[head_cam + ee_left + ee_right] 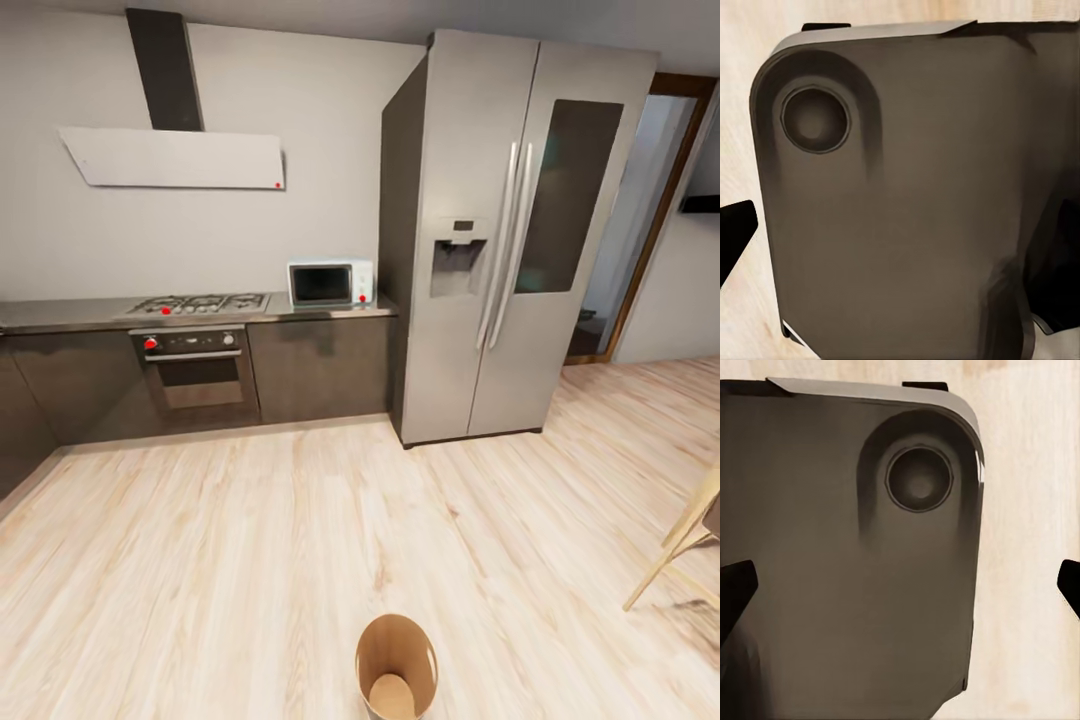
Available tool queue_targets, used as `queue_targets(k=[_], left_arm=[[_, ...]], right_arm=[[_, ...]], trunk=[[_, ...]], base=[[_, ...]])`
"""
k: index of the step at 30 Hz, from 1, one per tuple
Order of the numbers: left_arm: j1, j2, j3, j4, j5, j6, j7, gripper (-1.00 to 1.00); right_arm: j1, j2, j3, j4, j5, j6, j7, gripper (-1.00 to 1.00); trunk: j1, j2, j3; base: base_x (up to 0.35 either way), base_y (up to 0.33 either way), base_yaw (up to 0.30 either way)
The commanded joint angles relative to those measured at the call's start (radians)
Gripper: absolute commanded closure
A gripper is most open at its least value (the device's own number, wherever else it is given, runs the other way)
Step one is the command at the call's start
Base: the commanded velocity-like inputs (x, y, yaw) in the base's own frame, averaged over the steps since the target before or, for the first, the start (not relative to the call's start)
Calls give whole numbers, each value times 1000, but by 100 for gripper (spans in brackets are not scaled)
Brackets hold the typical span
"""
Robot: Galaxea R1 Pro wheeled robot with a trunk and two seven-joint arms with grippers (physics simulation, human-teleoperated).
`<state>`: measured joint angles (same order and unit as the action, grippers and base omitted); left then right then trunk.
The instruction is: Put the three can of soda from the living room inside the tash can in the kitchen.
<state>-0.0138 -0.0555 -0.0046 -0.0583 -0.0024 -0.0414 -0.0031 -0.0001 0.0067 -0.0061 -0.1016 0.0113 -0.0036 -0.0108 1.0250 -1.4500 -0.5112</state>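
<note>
The tash can [396, 645] stands on the kitchen floor at the bottom centre of the head view, close in front of me. It is a small round bin, tan inside, and I see nothing in it. The cans of soda are out of view. In the right wrist view my right gripper [900, 589] is open, with black fingertips [735, 592] at both side edges, over a dark grey part of my own body and pale floor. In the left wrist view my left gripper [900, 232] shows two black fingertips [735, 240] set equally wide, with nothing held.
A silver double-door fridge [500, 240] stands ahead on the right. A dark counter [320, 312] with a hob [200, 303], a microwave [330, 283] and an oven [195, 370] runs along the wall. A wooden chair [690, 545] juts in at the right. A doorway [640, 220] opens beyond the fridge.
</note>
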Motion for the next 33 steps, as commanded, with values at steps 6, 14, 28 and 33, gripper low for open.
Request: queue_targets(k=[6, 14, 28, 33], left_arm=[[0, -1, 0, 0, 0, 0, 0, -100], [0, -1, 0, 0, -1, 0, 0, -100], [0, -4, 0, 0, -1, 0, 0, -100], [0, -5, 0, 0, -1, -1, 0, -100]], right_arm=[[0, 1, 0, 1, 0, 0, 0, -100], [-1, 1, 0, 2, 1, 0, 0, -100], [0, 1, 1, 2, 0, 0, 0, -100], [0, 1, 2, 2, 0, 0, 0, -100]], trunk=[[0, 0, 10], [0, 0, 22], [0, 0, 43], [0, 0, 45]], base=[[114, 13, 87], [162, -102, 101], [106, -49, 107], [7, -2, 33]])
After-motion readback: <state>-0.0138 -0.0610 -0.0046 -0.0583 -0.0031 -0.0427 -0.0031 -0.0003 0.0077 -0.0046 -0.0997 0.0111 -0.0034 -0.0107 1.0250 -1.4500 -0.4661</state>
